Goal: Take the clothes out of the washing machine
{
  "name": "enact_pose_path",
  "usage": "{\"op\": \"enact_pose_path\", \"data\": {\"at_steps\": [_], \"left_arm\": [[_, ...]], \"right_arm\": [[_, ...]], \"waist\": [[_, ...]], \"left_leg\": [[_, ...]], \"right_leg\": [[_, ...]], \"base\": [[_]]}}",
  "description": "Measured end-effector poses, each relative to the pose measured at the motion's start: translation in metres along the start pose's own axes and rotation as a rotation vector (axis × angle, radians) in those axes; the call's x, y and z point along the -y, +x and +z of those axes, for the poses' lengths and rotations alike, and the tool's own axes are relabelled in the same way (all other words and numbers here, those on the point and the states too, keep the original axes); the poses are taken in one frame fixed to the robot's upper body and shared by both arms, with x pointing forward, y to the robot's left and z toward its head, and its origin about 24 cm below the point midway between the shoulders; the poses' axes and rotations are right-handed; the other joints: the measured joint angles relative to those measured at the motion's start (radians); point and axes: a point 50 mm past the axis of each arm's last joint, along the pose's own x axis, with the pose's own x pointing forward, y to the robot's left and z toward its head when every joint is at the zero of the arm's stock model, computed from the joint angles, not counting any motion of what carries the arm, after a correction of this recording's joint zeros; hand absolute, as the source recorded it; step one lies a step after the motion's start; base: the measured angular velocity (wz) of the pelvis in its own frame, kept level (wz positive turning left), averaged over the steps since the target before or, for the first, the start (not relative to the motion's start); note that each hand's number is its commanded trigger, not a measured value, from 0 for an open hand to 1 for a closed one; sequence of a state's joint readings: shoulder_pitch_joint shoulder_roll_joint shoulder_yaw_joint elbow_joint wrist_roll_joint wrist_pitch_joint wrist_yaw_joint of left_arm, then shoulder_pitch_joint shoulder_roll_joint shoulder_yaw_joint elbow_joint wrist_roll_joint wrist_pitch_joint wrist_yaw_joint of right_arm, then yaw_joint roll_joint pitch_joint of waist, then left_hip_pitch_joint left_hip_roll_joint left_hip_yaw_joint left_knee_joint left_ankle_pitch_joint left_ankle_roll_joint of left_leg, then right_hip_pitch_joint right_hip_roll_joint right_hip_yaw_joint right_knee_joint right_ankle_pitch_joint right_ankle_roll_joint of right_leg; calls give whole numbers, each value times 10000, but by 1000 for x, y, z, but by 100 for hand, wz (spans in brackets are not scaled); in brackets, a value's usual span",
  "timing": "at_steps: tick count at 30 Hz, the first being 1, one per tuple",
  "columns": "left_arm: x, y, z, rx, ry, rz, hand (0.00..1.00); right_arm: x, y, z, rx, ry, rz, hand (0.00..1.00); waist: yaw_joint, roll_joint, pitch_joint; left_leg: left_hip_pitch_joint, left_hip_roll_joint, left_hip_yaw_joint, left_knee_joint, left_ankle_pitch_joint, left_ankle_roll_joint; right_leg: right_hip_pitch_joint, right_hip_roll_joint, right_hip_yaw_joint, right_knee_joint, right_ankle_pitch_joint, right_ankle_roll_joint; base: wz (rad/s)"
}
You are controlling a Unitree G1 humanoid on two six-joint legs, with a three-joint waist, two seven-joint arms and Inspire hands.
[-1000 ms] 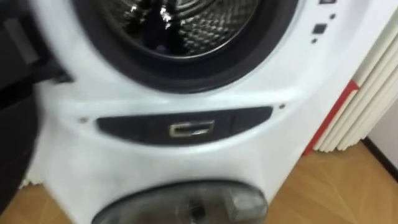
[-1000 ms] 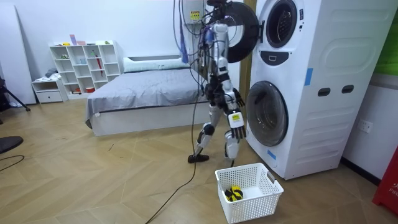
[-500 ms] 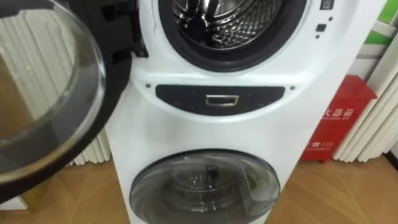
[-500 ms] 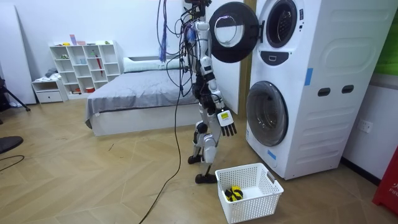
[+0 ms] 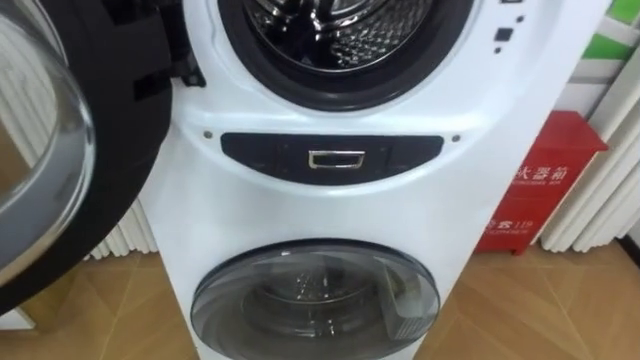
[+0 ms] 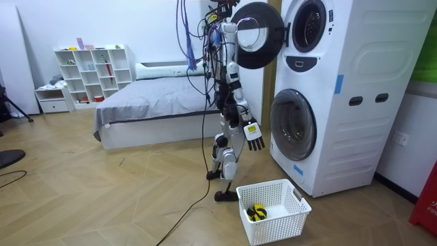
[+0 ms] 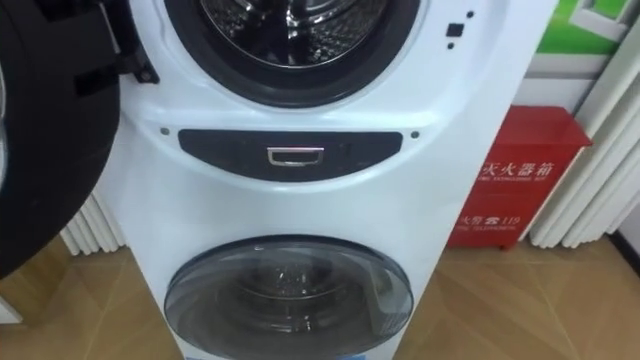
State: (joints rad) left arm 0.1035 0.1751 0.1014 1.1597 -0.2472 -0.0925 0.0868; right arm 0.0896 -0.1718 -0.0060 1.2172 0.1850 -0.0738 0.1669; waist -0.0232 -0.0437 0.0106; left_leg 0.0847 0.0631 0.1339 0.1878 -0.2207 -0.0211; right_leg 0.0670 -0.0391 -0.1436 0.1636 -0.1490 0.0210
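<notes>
Right hand [image 6: 253,136]: hangs at hip height beside the robot, fingers straight and spread, holding nothing, apart from the machine front.

Robot: stands upright on the herringbone wooden floor [image 6: 102,198], close before the white stacked washing machine tower [image 6: 341,96] and facing it.

Upper steel drum [image 5: 335,35]: the mouth is uncovered and ringed by a dark seal. Perforated metal shows inside, with a dark patch at the top edge; whether that is clothes or shadow cannot be told.

Round black-rimmed glass door [image 5: 70,160]: swung wide to the robot's left, hinged at the mouth's left edge, its rim overlapping the tower's left side.

Dark oval panel with chrome pull [image 5: 331,158]: set between the upper mouth and the lower door.

Lower smoked-glass round door [image 5: 315,300]: closed.

White plastic lattice basket [image 6: 263,231]: on the floor just beside the robot's feet, near the tower's base. It holds a small yellow-and-black item [image 6: 257,212] of unclear kind.

Red cabinet [image 5: 540,180]: just right of the tower.

Open room: a broad stretch of floor runs toward the room view's left, up to the grey bed [image 6: 157,102].
</notes>
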Motion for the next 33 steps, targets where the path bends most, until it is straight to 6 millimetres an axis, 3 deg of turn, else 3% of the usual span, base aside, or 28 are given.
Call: {"op": "enact_pose_path", "data": {"at_steps": [3, 6, 8, 11, 13, 17, 25, 33], "left_arm": [[-12, 4, 21, 546, -1228, 544, 0], [-37, 5, 67, 2085, -2868, 1163, 0], [-57, 3, 95, 3057, -3501, 1755, 0], [-78, -3, 119, 3917, -4163, 2179, 0], [-86, -8, 133, 4562, -4440, 2384, 0], [-94, -17, 155, 5436, -4366, 2392, 0], [-128, -50, 211, 7730, -3911, 2704, 0], [-138, -60, 222, 8126, -4009, 2799, 0]], "right_arm": [[7, -1, 2, 142, 391, -239, 0], [22, -5, 4, 425, 806, -718, 0], [35, -8, 7, 603, 693, -1101, 0], [42, -11, 3, 552, 738, -1333, 0], [43, -13, -1, 520, 728, -1410, 0], [46, -15, -9, 337, 828, -1456, 0], [60, -24, -12, 809, 1338, -1908, 0], [64, -27, -15, 749, 1288, -1935, 0]], "waist": [[3, 98, 37], [15, 231, 50], [63, 461, -21], [65, 728, -59], [146, 792, -96], [291, 1007, -171], [337, 1029, -148], [348, 1060, -100]], "left_leg": [[67, -17, -21, -6, 0, 0], [109, -22, -48, -18, -1, -2], [169, -35, -20, -156, -1, -2], [274, -37, 16, -214, -2, -2], [271, -37, 14, -242, -2, -2], [170, -44, -99, -191, -1, -2], [115, -69, -442, -96, 5, -8], [60, -73, -561, -147, 5, -9]], "right_leg": [[135, -11, -94, -97, -2, 5], [201, -15, -155, -139, -2, 5], [215, -7, -91, -121, -2, 5], [250, 1, -60, -86, -3, 6], [224, 5, -61, -79, -3, 6], [208, 0, -176, -110, -4, 8], [284, -22, -360, -140, -16, 27], [304, 3, -394, -142, -24, 38]], "base": [[6], [3], [-10], [-6], [0], [6], [10], [2]]}}
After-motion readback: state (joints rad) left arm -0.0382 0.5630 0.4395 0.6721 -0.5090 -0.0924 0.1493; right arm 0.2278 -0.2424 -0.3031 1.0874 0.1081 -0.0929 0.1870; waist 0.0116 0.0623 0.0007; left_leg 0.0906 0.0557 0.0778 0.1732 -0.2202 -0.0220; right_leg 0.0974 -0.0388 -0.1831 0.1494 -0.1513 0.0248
